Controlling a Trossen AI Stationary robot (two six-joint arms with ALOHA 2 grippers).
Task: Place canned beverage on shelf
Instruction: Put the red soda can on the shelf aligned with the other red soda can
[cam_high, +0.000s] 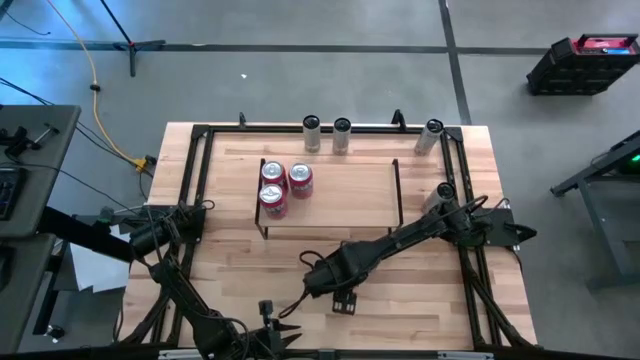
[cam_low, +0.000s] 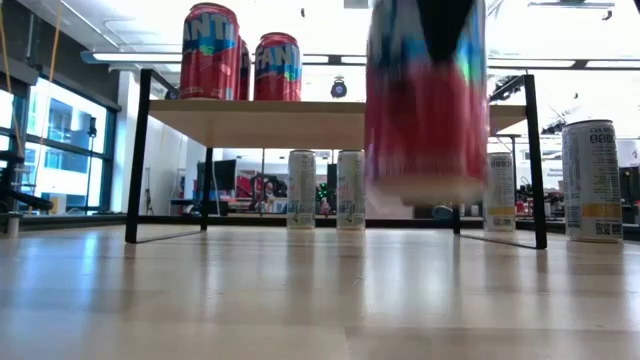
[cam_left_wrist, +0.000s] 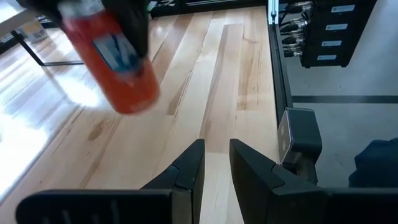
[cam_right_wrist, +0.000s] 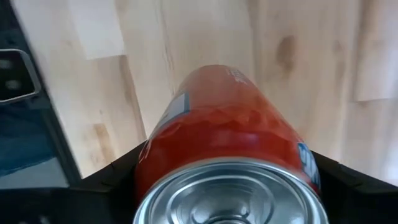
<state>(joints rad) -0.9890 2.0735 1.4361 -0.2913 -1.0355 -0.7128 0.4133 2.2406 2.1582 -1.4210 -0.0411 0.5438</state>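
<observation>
A red beverage can (cam_low: 425, 100) hangs above the near middle of the table, in front of the shelf (cam_high: 350, 195). My right gripper (cam_high: 343, 297) points down and is shut on it; in the high view the gripper hides the can. In the right wrist view the can's silver top (cam_right_wrist: 230, 196) sits between the dark fingers. The shelf is a light-wood board on a black wire frame, standing at the table's middle. My left gripper (cam_left_wrist: 214, 165) waits near the table's front edge, a narrow gap between its fingers and nothing in it. My right gripper pinches the can between its two fingers (cam_right_wrist: 118, 177), which lie on opposite sides of the can's wall near its top rim (cam_right_wrist: 155, 180). The fingers come from above, pointing down. The can hangs about upright below them, its bottom (cam_low: 425, 185) clear of the table.
Three red cans (cam_high: 283, 185) stand on the shelf's left end; its right part is bare. Slim pale cans stand along the far edge (cam_high: 311, 133) (cam_high: 342, 133) (cam_high: 430, 135), and another (cam_high: 443, 195) stands right of the shelf. Black rails frame the tabletop.
</observation>
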